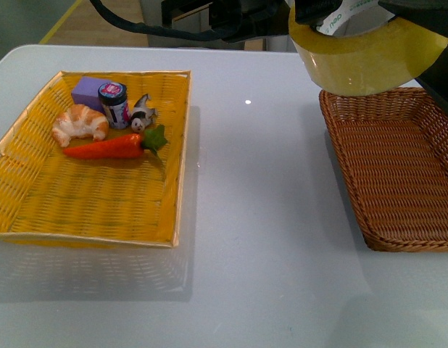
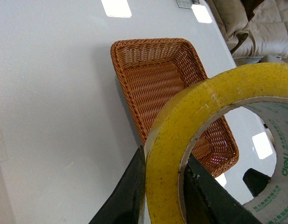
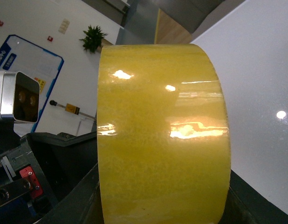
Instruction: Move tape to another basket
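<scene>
The tape [image 1: 365, 61], a wide yellowish roll with a white printed core, hangs high over the far left corner of the dark brown wicker basket [image 1: 398, 174], which is empty. My left gripper [image 2: 165, 196] is shut on the roll's wall, one finger outside and one inside the core. The tape [image 2: 200, 107] fills the lower right of that view, with the brown basket [image 2: 153, 74] below it. My right gripper [image 3: 162, 205] is shut on the same tape [image 3: 162, 140], with a dark finger on each side of its width.
A bright yellow woven basket [image 1: 93, 210] sits at the left. It holds a croissant [image 1: 79, 123], a carrot [image 1: 108, 147], a small jar [image 1: 114, 104], a purple block [image 1: 88, 90] and a small figure [image 1: 143, 114]. The white table [image 1: 260, 217] lies between the baskets.
</scene>
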